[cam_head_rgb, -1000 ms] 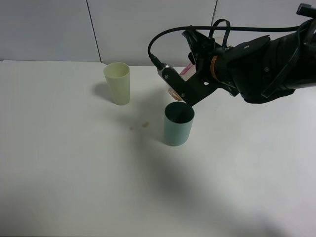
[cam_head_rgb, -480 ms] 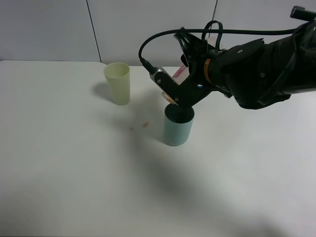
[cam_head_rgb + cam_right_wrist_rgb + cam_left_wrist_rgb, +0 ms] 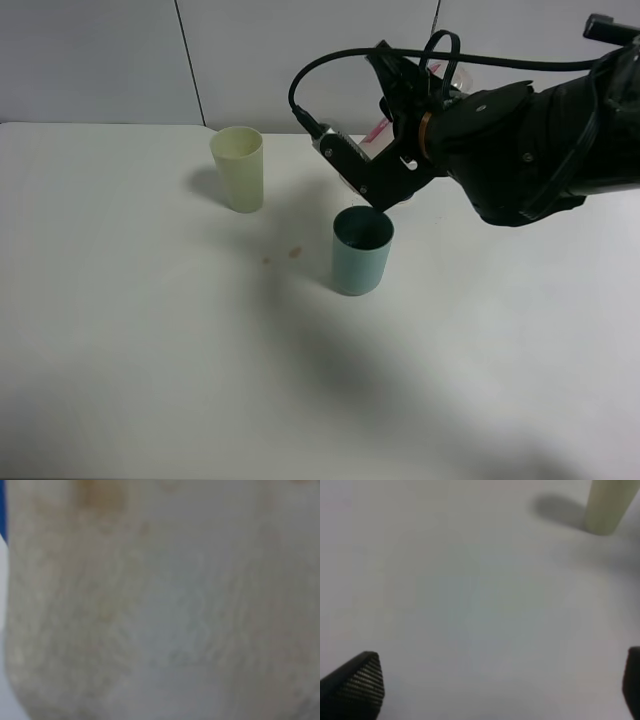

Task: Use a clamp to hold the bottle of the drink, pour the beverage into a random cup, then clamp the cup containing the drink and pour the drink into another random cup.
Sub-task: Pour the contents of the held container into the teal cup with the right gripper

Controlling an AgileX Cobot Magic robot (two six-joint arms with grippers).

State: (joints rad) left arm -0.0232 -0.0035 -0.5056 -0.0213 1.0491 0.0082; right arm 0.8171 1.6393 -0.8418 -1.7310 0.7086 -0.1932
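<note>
1. Right gripper [image 3: 368,182] is clenched on the bottle [image 3: 160,600] and hangs tilted just above the far rim of the teal cup [image 3: 360,262].
2. The bottle fills the right wrist view: blurred, translucent whitish, with a brownish tint on part of it. Can't tell whether anything is flowing.
3. The teal cup stands upright near the middle of the worktop [image 3: 150,350]. Its inside is dark, so the liquid level is unreadable.
4. The pale yellow-green cup [image 3: 238,170] stands upright near the far edge, well apart from the teal cup, toward the left edge.
5. Two small brown spots [image 3: 294,252] lie on the worktop between the cups, nearer the teal one.
6. Left gripper [image 3: 495,687] is released: fingers wide apart, nothing between them, over bare worktop.
</note>
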